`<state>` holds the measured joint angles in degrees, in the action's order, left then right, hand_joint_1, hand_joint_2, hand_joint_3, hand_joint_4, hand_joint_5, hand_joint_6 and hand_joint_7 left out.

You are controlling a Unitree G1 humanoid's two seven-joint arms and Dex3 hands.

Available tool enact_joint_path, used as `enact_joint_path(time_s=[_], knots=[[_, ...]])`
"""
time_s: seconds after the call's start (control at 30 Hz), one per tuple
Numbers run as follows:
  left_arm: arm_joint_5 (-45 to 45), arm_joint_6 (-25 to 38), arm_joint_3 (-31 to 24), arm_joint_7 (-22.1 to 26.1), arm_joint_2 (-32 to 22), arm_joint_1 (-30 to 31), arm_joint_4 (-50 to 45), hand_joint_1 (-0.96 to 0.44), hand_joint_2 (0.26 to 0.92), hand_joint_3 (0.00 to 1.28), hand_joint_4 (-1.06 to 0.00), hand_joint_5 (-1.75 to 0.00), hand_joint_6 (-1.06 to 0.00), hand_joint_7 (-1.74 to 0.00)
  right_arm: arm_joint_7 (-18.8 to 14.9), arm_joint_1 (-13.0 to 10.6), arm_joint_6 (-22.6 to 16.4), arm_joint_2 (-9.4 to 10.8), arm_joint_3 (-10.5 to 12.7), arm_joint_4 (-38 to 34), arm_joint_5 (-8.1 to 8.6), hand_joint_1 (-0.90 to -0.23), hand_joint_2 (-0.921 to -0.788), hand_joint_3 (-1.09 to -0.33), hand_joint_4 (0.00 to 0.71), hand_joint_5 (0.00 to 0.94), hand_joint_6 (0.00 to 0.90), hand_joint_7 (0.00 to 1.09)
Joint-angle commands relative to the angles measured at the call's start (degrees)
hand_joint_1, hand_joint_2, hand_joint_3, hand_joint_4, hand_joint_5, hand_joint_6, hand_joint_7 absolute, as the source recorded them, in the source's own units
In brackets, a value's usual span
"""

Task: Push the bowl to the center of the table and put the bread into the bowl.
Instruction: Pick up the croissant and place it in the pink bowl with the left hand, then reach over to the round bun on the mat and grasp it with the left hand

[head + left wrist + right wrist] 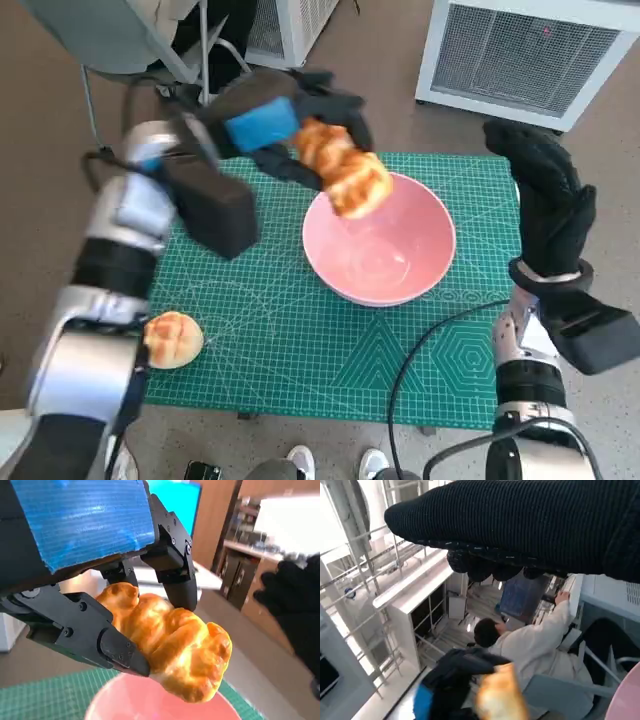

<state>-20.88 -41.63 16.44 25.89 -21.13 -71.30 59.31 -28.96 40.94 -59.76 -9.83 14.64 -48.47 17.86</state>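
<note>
The robot's black left hand with blue tape on its back (262, 128) held a golden, knobbly twisted bread pastry (345, 168), fingers (175, 575) clamped round one end. The pastry hung just above the round pink bowl (420, 262), apparently poised for dropping in. The black-gloved right hand (545, 195) stood raised beside the bowl, fingers loosely apart, holding nothing. A small round golden bun (172, 339) lay on the green cutting mat (300, 350), to the left of the bowl.

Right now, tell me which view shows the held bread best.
Left wrist view: the bread fills the frame, gripped by the left hand above the bowl. Head view shows it smaller; right wrist view, blurred.
</note>
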Motion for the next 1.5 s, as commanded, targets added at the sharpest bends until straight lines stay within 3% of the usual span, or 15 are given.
enact_joint_path(time_s=[0.03, 0.13, 0.2, 0.23, 0.27, 0.37, 0.5, 0.67, 0.93, 1.1, 1.23, 1.5], knots=[[-3.62, -1.01, 2.47, -3.17, 2.11, -2.85, 4.89, 0.00, 0.920, 0.05, -0.68, -1.12, -0.66, -1.17, 1.16, -2.28, 1.12, 0.68, -0.36, 1.17, -0.39, -0.591, -0.921, -0.784, 0.367, 0.000, 0.264, 0.24], [-5.60, 0.51, 3.97, -3.93, 3.20, -3.45, 7.11, 0.00, 0.920, 0.06, -0.68, -1.13, -0.65, -1.19, 1.76, -2.85, 1.34, 0.56, -0.41, 2.06, -0.60, -0.592, -0.921, -0.785, 0.367, 0.000, 0.262, 0.24], [-5.83, 2.44, 4.46, -2.37, 3.93, -3.68, 8.29, 0.00, 0.921, 0.12, -0.60, -1.20, -0.60, -1.25, 1.93, -3.22, 1.58, 0.51, -0.45, 2.70, -0.43, -0.593, -0.921, -0.786, 0.367, 0.000, 0.261, 0.24], [-5.74, 3.36, 4.56, -1.37, 4.21, -3.77, 8.67, -0.04, 0.909, 0.12, -0.51, -0.97, -0.50, -1.05, 2.01, -3.37, 1.69, 0.50, -0.47, 2.97, -0.36, -0.593, -0.921, -0.787, 0.367, 0.000, 0.261, 0.24], [-5.54, 4.64, 4.69, 0.42, 4.47, -3.91, 8.83, -0.07, 0.912, 0.10, -0.49, -0.76, -0.46, -0.87, 2.04, -3.51, 1.88, 0.48, -0.46, 3.23, -0.20, -0.593, -0.921, -0.788, 0.367, 0.000, 0.260, 0.24], [-5.06, 7.71, 4.87, 4.76, 4.86, -4.30, 8.67, -0.10, 0.901, 0.04, -0.34, -0.27, -0.31, -0.50, 2.11, -3.82, 2.32, 0.46, -0.44, 3.85, 0.07, -0.595, -0.921, -0.784, 0.368, 0.000, 0.259, 0.24], [-4.46, 11.06, 4.84, 9.62, 5.02, -4.51, 7.55, -0.09, 0.871, 0.01, -0.17, -0.06, -0.18, -0.32, 2.25, -4.19, 2.91, 0.47, -0.35, 4.74, 0.26, -0.598, -0.921, -0.778, 0.367, 0.000, 0.257, 0.24], [-3.89, 11.25, 4.22, 11.19, 4.59, -3.72, 5.82, -0.10, 0.859, 0.00, -0.10, -0.01, -0.15, -0.27, 2.74, -4.54, 3.17, 0.53, -0.39, 5.41, -0.04, -0.600, -0.921, -0.774, 0.366, 0.000, 0.254, 0.24], [-1.62, 7.86, 1.86, 10.07, 1.63, -0.77, 1.33, -0.12, 0.851, 0.00, -0.09, 0.00, -0.14, -0.24, 3.15, -4.63, 3.07, 0.73, -0.65, 5.55, -0.43, -0.601, -0.921, -0.774, 0.365, 0.000, 0.251, 0.25], [3.30, 6.16, -1.24, 15.19, -2.39, 1.78, -2.81, -0.14, 0.849, 0.00, -0.09, 0.00, -0.15, -0.23, 2.93, -4.80, 3.43, 0.96, -0.81, 6.02, 0.00, -0.598, -0.921, -0.774, 0.365, 0.000, 0.248, 0.25], [7.41, 7.65, -3.46, 20.07, -6.40, 5.03, -9.84, -0.14, 0.844, 0.00, -0.10, 0.00, -0.17, -0.19, 2.84, -4.94, 3.68, 1.20, -0.93, 6.34, 0.16, -0.597, -0.921, -0.774, 0.364, 0.000, 0.246, 0.26], [12.76, 17.83, -8.48, 26.44, -17.16, 17.27, -35.84, -0.06, 0.831, 0.00, -0.13, -0.01, -0.25, -0.08, 2.87, -4.90, 3.67, 1.32, -1.07, 6.16, 0.10, -0.594, -0.921, -0.774, 0.367, 0.001, 0.242, 0.26]])
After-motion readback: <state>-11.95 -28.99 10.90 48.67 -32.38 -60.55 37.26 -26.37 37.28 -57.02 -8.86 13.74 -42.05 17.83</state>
